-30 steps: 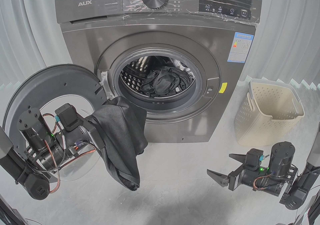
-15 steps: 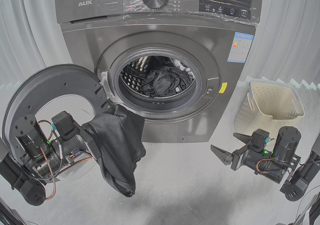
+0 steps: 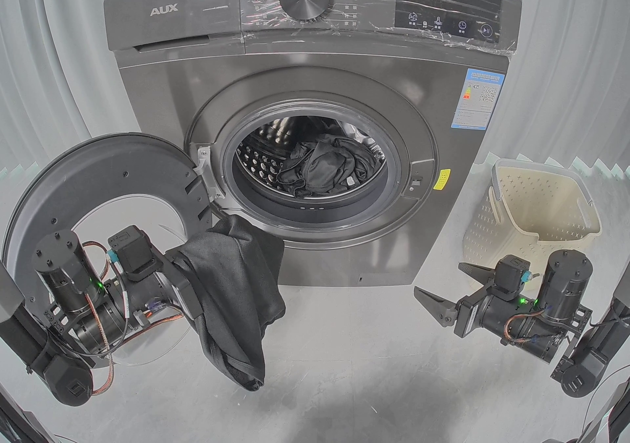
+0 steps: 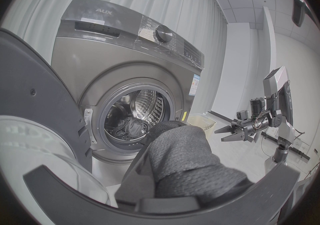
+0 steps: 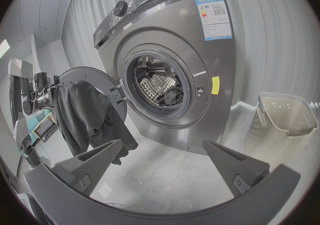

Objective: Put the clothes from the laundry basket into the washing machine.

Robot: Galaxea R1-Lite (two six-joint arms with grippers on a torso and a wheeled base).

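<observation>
Your left gripper (image 3: pixel 186 277) is closed on the dark garment (image 3: pixel 236 287), as far as the draped cloth lets you judge; the fabric covers most of the fingers and hangs straight down from them, long axis vertical, its lower end near the floor.

The relation that matters: the drum mouth (image 3: pixel 308 165) lies up, forward and to the right of that gripper; the grip sits below the lower lip of the mouth, and nearly all the cloth hangs lower than that. The top fold is just beside the hinge side of the mouth, between the open door (image 3: pixel 79 175) and the washer (image 3: pixel 197 90) front.

So the coming move probably calls for a lift first, then a push forward and right; go straight in and the tail may drag on the lip or stay outside.

Clothes (image 3: pixel 325 165) already lie in the drum.

Your right gripper (image 3: pixel 438 280) is spread wide and holds nothing; it hangs low near the basket (image 3: pixel 577 201), well apart from the garment; the left arm is the nearer one.
</observation>
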